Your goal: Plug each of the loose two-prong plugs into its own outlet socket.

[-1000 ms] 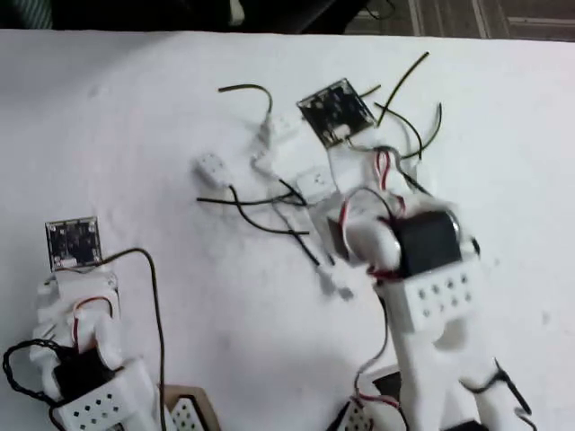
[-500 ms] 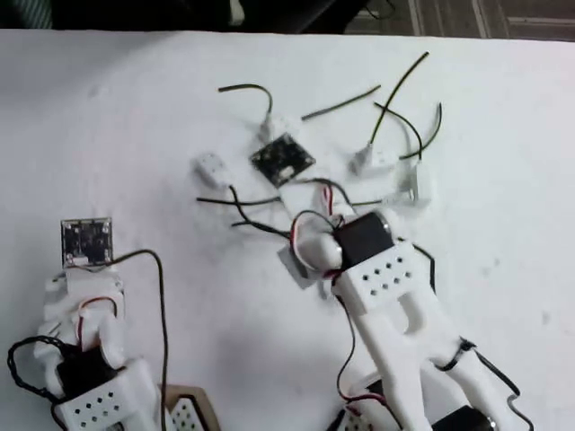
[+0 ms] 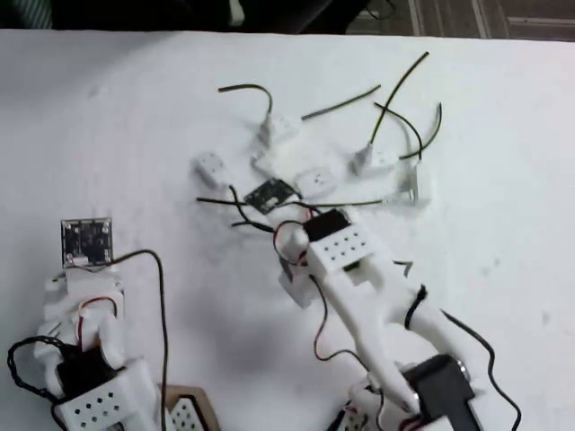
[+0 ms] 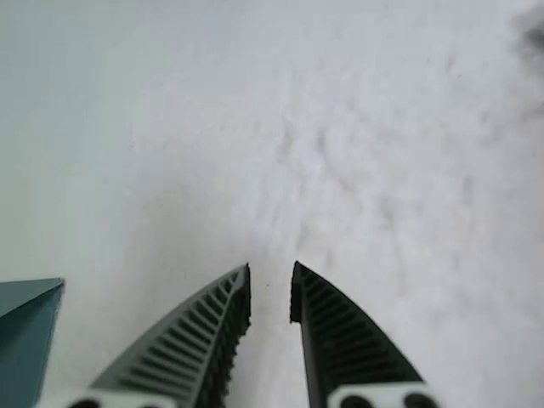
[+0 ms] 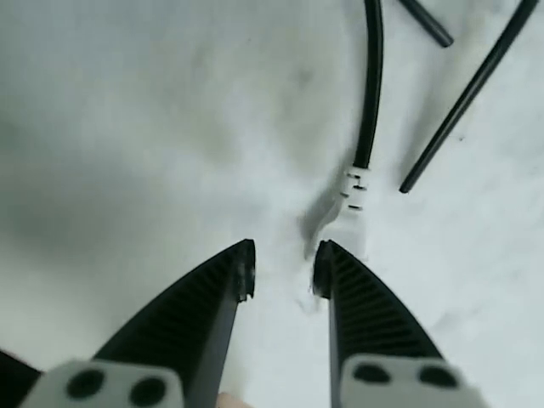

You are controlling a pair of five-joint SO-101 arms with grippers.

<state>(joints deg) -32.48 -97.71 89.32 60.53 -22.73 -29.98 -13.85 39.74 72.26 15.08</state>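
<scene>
Right gripper (image 5: 280,270) slightly spread, empty; plug (image 5: 353,217) lies just beside one fingertip, not between the jaws. Close now and you likely knock it aside or pinch only its cord (image 5: 371,85).

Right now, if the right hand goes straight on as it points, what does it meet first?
The right hand likely meets the table first; the plug lies just off that line, to one side. Depth is unclear.

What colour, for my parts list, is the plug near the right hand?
White plug, on a black cord; clearest in the right wrist view.
</scene>
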